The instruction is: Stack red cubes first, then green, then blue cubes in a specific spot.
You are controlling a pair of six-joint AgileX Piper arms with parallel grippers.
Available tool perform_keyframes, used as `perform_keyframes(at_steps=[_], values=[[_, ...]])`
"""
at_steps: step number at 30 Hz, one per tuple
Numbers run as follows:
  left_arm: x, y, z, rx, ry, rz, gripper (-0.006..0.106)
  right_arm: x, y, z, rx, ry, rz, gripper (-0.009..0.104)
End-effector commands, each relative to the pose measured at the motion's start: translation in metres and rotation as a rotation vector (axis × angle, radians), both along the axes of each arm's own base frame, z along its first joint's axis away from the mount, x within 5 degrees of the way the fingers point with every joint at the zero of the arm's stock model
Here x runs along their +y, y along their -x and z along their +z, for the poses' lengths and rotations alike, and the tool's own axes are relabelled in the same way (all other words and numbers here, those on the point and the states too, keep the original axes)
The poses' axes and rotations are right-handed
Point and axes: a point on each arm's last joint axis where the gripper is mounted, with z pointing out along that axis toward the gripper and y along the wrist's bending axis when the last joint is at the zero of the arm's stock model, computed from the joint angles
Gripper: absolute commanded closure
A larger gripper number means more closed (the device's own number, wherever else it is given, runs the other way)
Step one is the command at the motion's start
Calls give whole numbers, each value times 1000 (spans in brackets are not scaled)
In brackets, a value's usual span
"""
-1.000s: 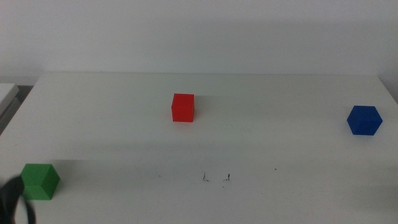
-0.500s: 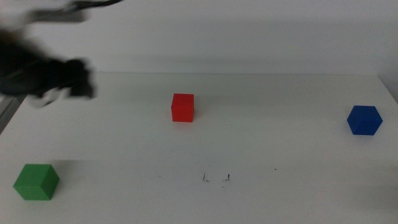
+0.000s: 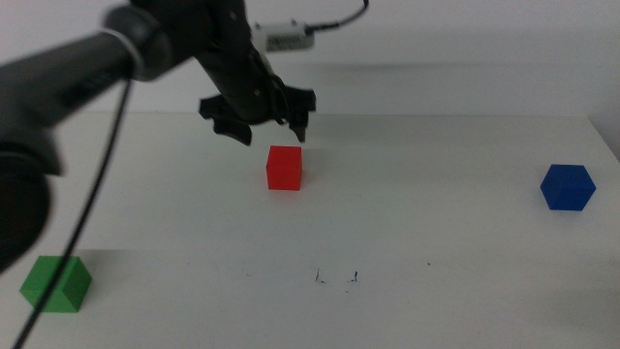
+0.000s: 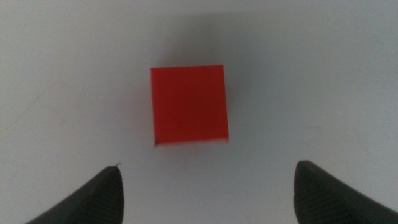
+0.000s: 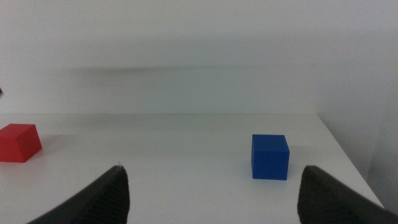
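Jaws spread wide on the left gripper (image 3: 270, 129), and it hangs just above and slightly behind the red cube (image 3: 285, 167), tips pointing down at it. From the wrist camera the cube sits square between the two dark jaws with room on both sides, so this looks like a line-up for the first grab, nothing touching yet. Makes sense: red goes down first in the stack, so red is the one being approached.

Over on the other side, the right gripper (image 5: 211, 193) waits low with its jaws apart as well and nothing between them; it is out of the overhead view, but its own camera looks across the table (image 3: 465, 252) at the blue cube (image 3: 568, 187) nearby and the red one farther off.

Count them up: one red cube, mid-table toward the back; one green cube (image 3: 56, 282), near the front left corner; one blue cube, far right. Three cubes, all single, all well apart, none stacked.

And the target? A few tiny black ticks (image 3: 336, 277) on the white top, front and centre, bare for now. Red sits behind that spot and a touch left, so I'd judge the carry will be a short one toward the front.
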Motion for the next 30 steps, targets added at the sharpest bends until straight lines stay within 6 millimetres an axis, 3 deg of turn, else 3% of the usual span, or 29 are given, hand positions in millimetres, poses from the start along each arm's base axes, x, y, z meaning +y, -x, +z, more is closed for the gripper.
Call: perform_keyframes(at_steps=[1,19,22,25,27,30], values=[[-9,-8,-9,5,4,-23,7,0,0,1,-14,12,2,2],[-21,-45,-86,-86,-41,-29,10,0,0,1,-14,8,2,2],[-21,-46,-91,-79,-40,-20,25,0,0,1,-14,8,2,2],[-21,-46,-90,-71,-31,5,50,0,0,1,-14,8,2,2],[-23,-41,-74,-56,31,23,65,0,0,1,-14,8,2,2],[-22,-24,-30,-93,32,6,77,0,0,1,-14,8,2,2]])
